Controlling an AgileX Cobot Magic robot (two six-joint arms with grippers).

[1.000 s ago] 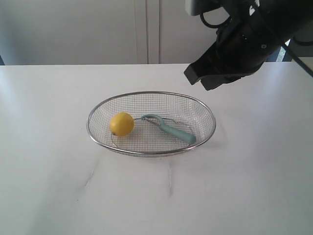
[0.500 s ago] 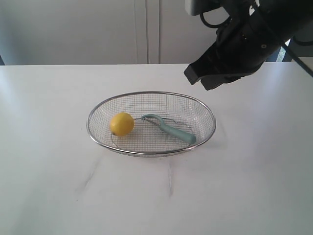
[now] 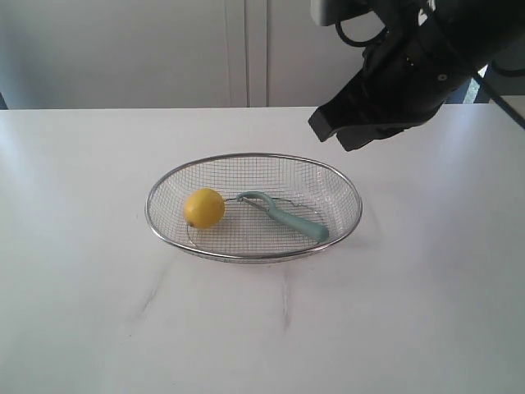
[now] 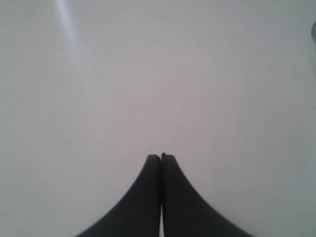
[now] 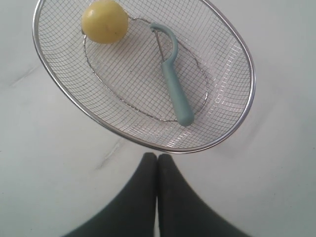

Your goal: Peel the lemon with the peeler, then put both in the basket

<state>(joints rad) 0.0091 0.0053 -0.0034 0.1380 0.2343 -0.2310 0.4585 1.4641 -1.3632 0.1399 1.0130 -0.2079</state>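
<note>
Lying in the wide silver wire-mesh basket [image 3: 254, 155], the round yellow lemon [image 3: 204, 208] may roll if nudged; the slim teal plastic peeler [image 3: 287, 217] lies flat, hard to pinch. Left wrist view: left end effector [image 4: 161, 157] fully closed, empty, over the white bench [image 4: 148, 74]. Right wrist view: right end effector [image 5: 157, 157] closed, empty, hovering beside the basket.

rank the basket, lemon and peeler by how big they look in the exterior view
1. basket, by far the largest
2. peeler, longer than the lemon but slim
3. lemon, shortest across, though bulkier
</note>
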